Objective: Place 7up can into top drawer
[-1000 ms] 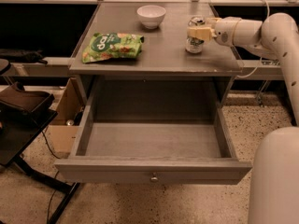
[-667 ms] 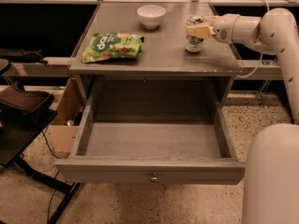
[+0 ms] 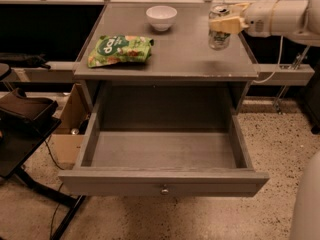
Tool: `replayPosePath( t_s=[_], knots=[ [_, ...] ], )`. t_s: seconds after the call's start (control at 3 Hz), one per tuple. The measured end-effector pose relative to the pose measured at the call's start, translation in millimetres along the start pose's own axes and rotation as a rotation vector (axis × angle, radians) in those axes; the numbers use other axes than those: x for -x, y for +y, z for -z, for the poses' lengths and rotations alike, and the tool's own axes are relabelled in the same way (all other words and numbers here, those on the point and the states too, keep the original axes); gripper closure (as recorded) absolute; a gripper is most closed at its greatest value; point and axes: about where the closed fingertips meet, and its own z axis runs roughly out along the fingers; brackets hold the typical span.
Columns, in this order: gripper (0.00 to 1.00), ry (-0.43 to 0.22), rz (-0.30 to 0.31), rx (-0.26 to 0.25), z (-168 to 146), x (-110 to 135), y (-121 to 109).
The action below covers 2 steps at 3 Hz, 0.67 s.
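The 7up can is upright over the right rear part of the grey cabinet top. My gripper reaches in from the right on a white arm and is shut on the can's upper half, its yellowish fingers across the body. The top drawer is pulled wide open below and in front of the cabinet top. Its floor is bare and its round metal knob faces the front. The can is well behind and above the drawer's right rear corner.
A flat green snack bag lies on the left of the cabinet top. A white bowl stands at the back centre. A cardboard box and a black stand are on the floor at the left.
The can, with my gripper on it, has shifted a little up and to the right over the cabinet top. The drawer, bag and bowl have not moved.
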Motion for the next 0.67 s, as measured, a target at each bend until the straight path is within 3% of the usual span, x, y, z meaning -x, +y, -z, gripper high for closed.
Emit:
replayPosePath(
  t_s=[0.33, 0.67],
  knots=[
    [1.00, -0.003, 0.058, 0.016, 52.5, 23.4, 38.8],
    [1.00, -0.015, 0.088, 0.057, 106.5, 10.3, 86.7]
  ],
)
